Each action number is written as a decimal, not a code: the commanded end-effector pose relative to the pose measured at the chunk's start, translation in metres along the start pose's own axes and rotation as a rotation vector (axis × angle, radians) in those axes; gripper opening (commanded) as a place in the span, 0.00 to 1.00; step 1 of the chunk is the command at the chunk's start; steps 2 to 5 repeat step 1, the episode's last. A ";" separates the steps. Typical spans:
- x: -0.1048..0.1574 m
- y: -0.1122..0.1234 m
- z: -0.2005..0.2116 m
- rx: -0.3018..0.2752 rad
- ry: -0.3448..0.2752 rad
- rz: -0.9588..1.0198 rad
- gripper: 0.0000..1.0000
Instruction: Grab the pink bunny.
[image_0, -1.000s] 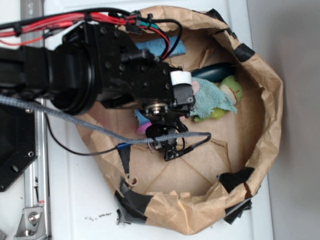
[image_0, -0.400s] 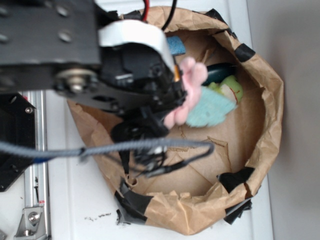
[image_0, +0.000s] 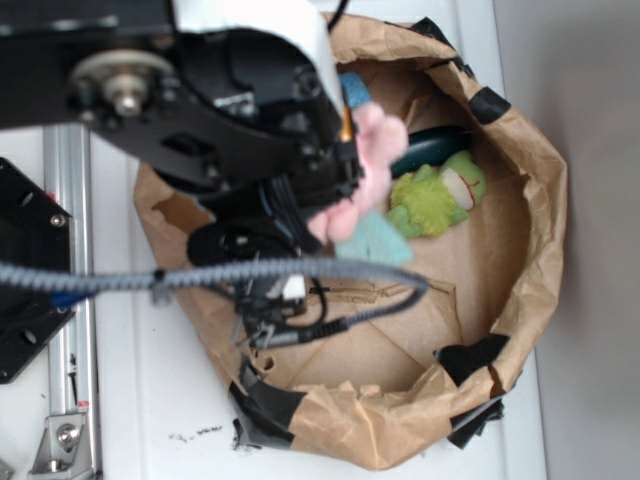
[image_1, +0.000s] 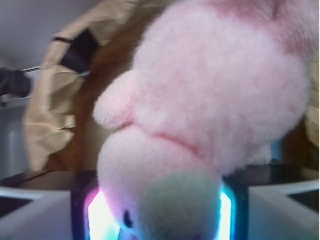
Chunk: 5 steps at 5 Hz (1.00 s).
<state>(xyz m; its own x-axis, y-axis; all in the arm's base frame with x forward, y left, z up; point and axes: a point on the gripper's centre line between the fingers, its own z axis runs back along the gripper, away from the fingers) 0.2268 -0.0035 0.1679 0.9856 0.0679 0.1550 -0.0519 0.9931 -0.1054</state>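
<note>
The pink bunny (image_0: 362, 175) hangs above the brown paper bag (image_0: 530, 250), and my gripper (image_0: 345, 185) is shut on it. In the wrist view the bunny (image_1: 210, 100) fills most of the frame. Its head with a black bead eye sits low between the glowing pads (image_1: 100, 217) of my gripper (image_1: 162, 215). A pale greyish fuzzy patch (image_1: 180, 205) lies over the bunny near the jaws. A teal cloth (image_0: 375, 242) dangles blurred at the bunny's lower end, above the bag floor.
A lime-green plush toy (image_0: 438, 190) lies uncovered inside the bag at the right. Behind it rests a dark teal object (image_0: 438, 143). A blue item (image_0: 352, 90) sits at the bag's back. The black arm and its cables (image_0: 300, 275) hide the bag's left half.
The gripper has risen out of the bag with the pink bunny in it. The teal cloth has come off the green plush toy and shifted left with the bunny.
</note>
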 end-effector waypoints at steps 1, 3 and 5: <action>0.023 0.006 -0.004 0.063 -0.040 0.018 0.00; 0.023 0.006 -0.004 0.063 -0.040 0.018 0.00; 0.023 0.006 -0.004 0.063 -0.040 0.018 0.00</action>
